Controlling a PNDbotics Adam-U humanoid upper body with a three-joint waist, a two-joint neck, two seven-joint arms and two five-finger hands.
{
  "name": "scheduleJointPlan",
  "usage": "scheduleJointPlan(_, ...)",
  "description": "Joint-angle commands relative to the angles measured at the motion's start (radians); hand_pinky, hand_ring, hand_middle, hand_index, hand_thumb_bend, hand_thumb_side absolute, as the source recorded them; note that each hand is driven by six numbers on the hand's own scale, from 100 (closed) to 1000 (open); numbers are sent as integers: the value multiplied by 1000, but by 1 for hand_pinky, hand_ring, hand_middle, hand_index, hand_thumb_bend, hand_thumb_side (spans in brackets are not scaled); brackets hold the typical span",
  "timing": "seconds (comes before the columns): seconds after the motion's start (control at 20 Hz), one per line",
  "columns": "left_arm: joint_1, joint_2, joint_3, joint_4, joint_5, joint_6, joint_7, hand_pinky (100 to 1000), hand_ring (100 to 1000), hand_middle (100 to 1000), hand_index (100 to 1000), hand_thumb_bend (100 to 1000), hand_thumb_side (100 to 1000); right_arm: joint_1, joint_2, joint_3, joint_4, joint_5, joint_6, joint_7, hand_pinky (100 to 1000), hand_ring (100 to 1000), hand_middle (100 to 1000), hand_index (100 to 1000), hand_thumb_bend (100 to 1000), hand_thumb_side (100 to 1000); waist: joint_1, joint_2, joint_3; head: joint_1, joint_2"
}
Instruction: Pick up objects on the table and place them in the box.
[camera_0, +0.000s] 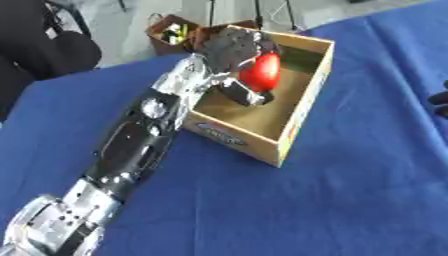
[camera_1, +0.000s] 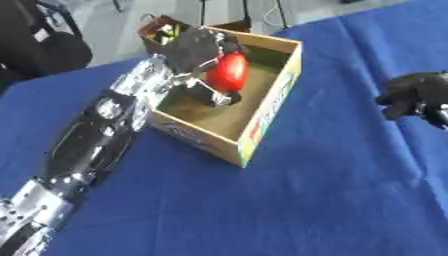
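I see the cardboard box (camera_0: 297, 117) sitting open-topped on the blue cloth of the tabletop (camera_0: 350, 200), its plain brown walls printed with a label along the near side. Inside, my left robot hand (camera_0: 232, 47) reaches over the near-left wall and has its fingers curled round a red object (camera_0: 261, 71), holding it above the brown floor of the box. The red object is smooth, glossy and rounded, roughly egg-shaped; its long axis stands close to upright, leaning a little, with the narrower end toward the top. Below it, the dark thing beside the silver thumb part is the hand's own black thumb tip.

The left arm is black with silver joints and runs from the lower left corner up to the box. My right robot hand (camera_1: 416, 95) shows at the right edge of the right eye view, black, well apart from the box, fingers curled in with nothing in them.

Beyond the far corner of the tabletop stands a second, smaller brown box (camera_1: 162, 32) on the floor, with yellowish items in it that I cannot tell apart.
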Motion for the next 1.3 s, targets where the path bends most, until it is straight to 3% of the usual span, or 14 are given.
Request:
scheduleJointPlan(0.05, -16, 12, 6, -5, -44, -2, 0, 259, 596, 760, 909, 272, 502, -13, -1, 1, -19, -10, -3, 3, 737, 753, 493, 756, 100, 848, -18, -20, 3, 8, -17)
scheduleJointPlan(0.15, -12, 9, 6, -4, -58, -7, -14, 466, 752, 801, 930, 182, 678, -13, 0, 0, -19, -10, -3, 2, 737, 753, 493, 756, 100, 848, -20, -20, 4, 9, -17)
scheduleJointPlan(0.25, -6, 6, 8, -2, -53, -17, -21, 616, 842, 846, 963, 191, 827, -13, 1, 0, -18, -10, -3, 1, 737, 753, 493, 756, 100, 849, -21, -21, 5, 8, -18)
scheduleJointPlan(0.35, -1, 6, 9, -2, -45, -25, -20, 771, 931, 895, 997, 203, 907, -12, 1, 0, -18, -10, -3, 1, 737, 753, 493, 756, 100, 850, -22, -21, 6, 5, -18)
scheduleJointPlan(0.4, 1, 7, 10, -4, -42, -28, -17, 789, 942, 901, 1000, 206, 917, -12, 1, 0, -18, -10, -3, 2, 737, 753, 493, 756, 100, 850, -22, -21, 7, 4, -18)
scheduleJointPlan(0.45, 2, 9, 12, -5, -39, -29, -14, 889, 1000, 943, 1000, 231, 975, -12, 1, 0, -18, -10, -3, 2, 737, 753, 493, 756, 100, 851, -22, -21, 7, 2, -17)
scheduleJointPlan(0.55, 4, 13, 17, -8, -34, -28, -4, 959, 1000, 971, 1000, 225, 986, -10, 1, 0, -17, -10, -2, 2, 737, 753, 493, 756, 100, 852, -22, -22, 9, 0, -16)
scheduleJointPlan(0.75, 2, 21, 29, -31, -5, -15, 22, 899, 992, 929, 1000, 202, 957, -7, 1, 0, -16, -10, -1, 2, 737, 753, 493, 755, 100, 852, -24, -26, 14, -7, -11)
scheduleJointPlan(0.9, 3, 36, 42, -76, 51, 2, 36, 813, 919, 880, 1000, 160, 921, -3, 1, -3, -15, -10, -1, 0, 737, 753, 492, 755, 100, 852, -27, -30, 21, -15, -3)
scheduleJointPlan(1.05, 25, 62, 63, -170, 186, 26, 46, 710, 843, 825, 995, 100, 904, 6, -1, -8, -15, -9, 1, -6, 737, 753, 493, 755, 100, 852, -30, -40, 38, -34, 9)
scheduleJointPlan(1.3, 93, 124, 89, -417, 484, 112, 11, 588, 742, 740, 981, 100, 904, 16, -1, -17, -18, -9, 4, -21, 736, 752, 494, 755, 100, 851, -40, -56, 69, -67, 25)
